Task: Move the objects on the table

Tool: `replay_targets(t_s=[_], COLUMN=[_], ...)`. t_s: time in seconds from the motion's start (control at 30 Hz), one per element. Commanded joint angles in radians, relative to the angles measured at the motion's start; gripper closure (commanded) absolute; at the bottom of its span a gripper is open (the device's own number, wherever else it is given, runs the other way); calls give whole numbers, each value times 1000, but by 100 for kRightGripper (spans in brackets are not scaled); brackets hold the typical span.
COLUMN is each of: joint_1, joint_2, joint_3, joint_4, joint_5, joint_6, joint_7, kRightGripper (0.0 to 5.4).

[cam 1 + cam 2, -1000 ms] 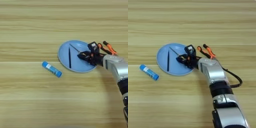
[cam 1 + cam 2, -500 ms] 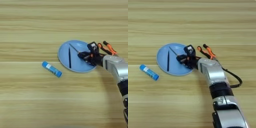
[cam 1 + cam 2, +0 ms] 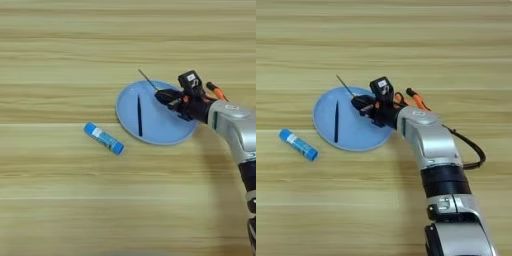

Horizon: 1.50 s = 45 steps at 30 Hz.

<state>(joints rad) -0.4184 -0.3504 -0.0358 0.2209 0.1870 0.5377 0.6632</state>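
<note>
We cannot see the screwdriver's [image 3: 347,86] handle, hidden behind the gripper [image 3: 362,105] | pliers [image 3: 415,99] mostly covered by the forearm, only orange handles show | table [image 3: 60,200] edges cut off on all sides

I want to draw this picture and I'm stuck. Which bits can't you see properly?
- The orange-handled pliers: mostly hidden behind the silver forearm in both views; only the handles show.
- The black two-fingered pincer over the round light-blue plate: whatever it grips is covered; only a thin metal shaft pokes out.
- The small blue tube: its label is too small to read.
</note>
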Motion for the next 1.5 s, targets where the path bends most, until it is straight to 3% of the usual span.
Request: replay_targets(t_s=[0.03,0.3,0.6,0.93,1.47,1.5], joint_1=[-84,-130,-139,-128,-115,-115], joint_2=[-56,-119,-173,-164,-143,-143], joint_3=[-54,-115,-133,-114,-87,-87], joint_4=[-49,66,190,328,421,423], joint_5=[15,-2,-26,-60,-84,-84], joint_6=[-24,-70,-136,-216,-260,-259], joint_7=[-25,-45,-58,-64,-56,-55], kRightGripper=[453,453,453,453,453,417])
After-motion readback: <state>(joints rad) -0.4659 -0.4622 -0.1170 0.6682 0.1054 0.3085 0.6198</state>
